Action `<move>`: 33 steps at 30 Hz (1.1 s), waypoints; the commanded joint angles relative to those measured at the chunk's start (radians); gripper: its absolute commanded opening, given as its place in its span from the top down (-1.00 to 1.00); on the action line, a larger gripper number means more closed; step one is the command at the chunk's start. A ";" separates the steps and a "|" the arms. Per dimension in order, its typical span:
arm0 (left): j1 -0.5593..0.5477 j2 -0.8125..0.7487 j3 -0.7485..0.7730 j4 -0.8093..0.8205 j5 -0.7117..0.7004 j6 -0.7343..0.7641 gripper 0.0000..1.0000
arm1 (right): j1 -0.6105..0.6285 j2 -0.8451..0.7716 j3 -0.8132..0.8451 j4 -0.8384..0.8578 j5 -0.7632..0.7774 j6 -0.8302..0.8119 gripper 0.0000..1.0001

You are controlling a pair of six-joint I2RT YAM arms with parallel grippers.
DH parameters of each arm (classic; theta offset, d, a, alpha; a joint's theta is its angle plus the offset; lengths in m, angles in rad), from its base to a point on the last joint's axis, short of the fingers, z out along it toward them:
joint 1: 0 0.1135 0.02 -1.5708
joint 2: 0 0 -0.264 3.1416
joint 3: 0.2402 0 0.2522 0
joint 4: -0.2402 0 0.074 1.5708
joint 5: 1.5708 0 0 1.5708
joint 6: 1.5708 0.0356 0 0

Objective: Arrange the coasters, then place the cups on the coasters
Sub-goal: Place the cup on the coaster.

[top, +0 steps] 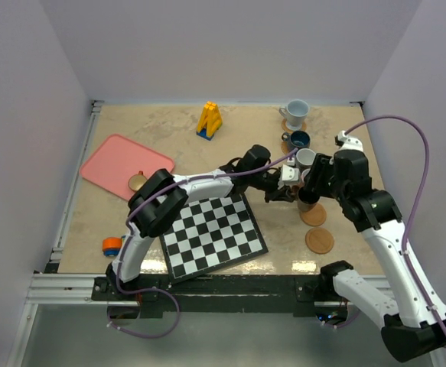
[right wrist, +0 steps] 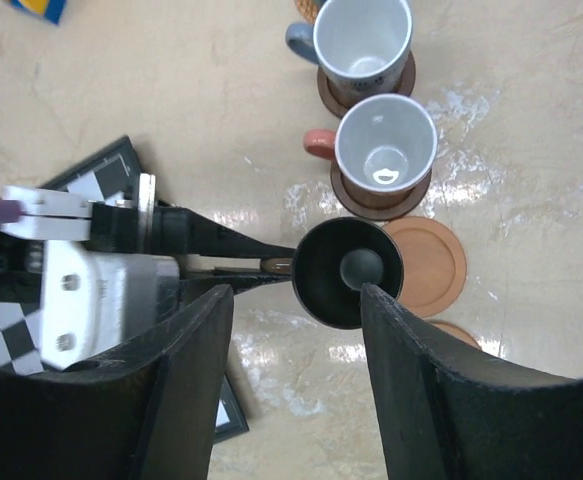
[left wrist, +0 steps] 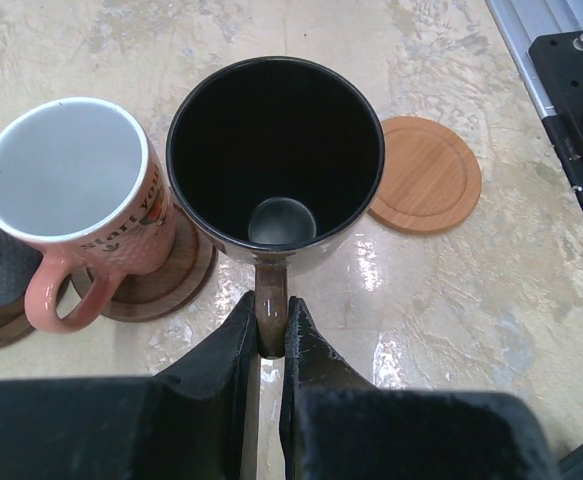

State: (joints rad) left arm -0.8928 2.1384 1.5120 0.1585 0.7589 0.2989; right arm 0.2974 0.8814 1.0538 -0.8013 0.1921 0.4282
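On the beige marbled table (top: 169, 130), my left gripper (left wrist: 271, 322) is pinched nearly closed on the handle of the black mug (left wrist: 271, 140). That mug stands between the pink mug (left wrist: 66, 170), on its dark coaster (left wrist: 176, 285), and a bare light coaster (left wrist: 429, 175). I can't tell whether its base touches down. My right gripper (right wrist: 291, 300) hangs above it, jaws apart, holding nothing.

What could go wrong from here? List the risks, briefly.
1. The left gripper pinches the black cup only by its thin handle; the cup may pivot or slip.
2. The pink cup stands close beside it; a sideways move could knock it off its coaster.
3. The right gripper hangs open over the black cup, near the left gripper; they could collide.
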 commanded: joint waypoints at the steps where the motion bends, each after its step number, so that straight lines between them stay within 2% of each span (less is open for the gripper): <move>1: -0.014 0.032 0.086 0.039 0.031 0.023 1.00 | 0.000 -0.079 0.034 0.057 0.079 0.083 -0.10; 11: -0.031 0.116 0.200 -0.011 0.017 0.029 1.00 | 0.000 -0.209 0.081 0.146 0.081 0.095 -0.04; 33: -0.057 0.216 0.333 -0.091 -0.012 0.031 1.00 | 0.000 -0.223 0.074 0.136 0.049 0.064 -0.04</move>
State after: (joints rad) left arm -0.9401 2.3600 1.7878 0.0196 0.7235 0.3073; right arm 0.2974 0.6758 1.1145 -0.6903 0.2440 0.5007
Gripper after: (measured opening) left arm 0.109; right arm 0.523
